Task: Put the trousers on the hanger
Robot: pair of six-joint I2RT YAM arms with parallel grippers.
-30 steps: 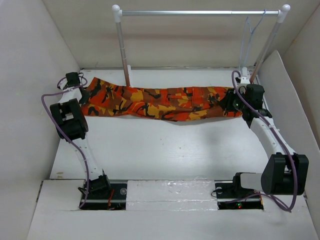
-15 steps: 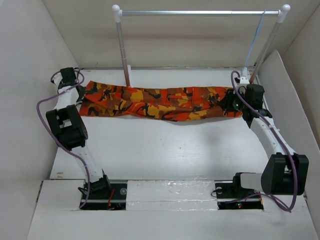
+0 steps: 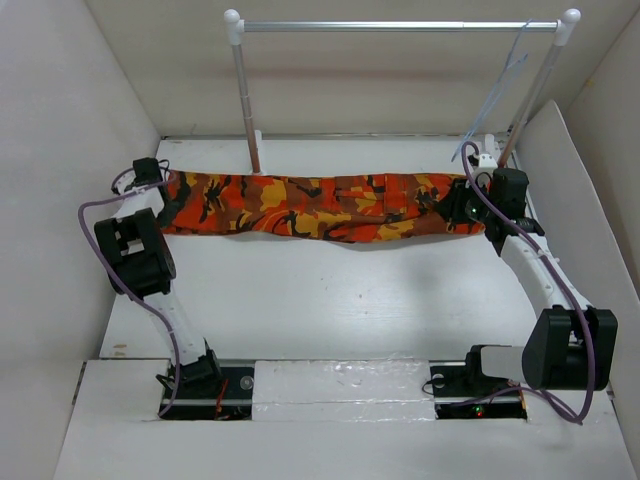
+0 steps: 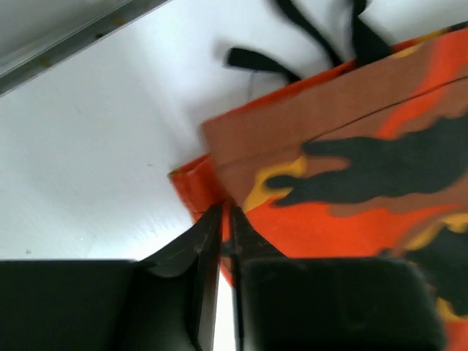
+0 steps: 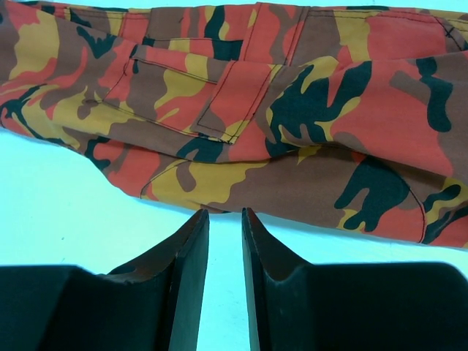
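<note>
Now the left gripper [image 4: 221,212] is at the leg hem of the trousers [image 3: 320,205], its fingers pressed together and apparently nipping it. The right gripper [image 5: 224,213], slightly spread, holds nothing, with the pocketed cloth just ahead. The hanger [image 3: 497,90] beyond it remains unloaded.

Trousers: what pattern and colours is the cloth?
The trousers are camouflage: orange, red, yellow, brown and black, clearest in the right wrist view.
</note>
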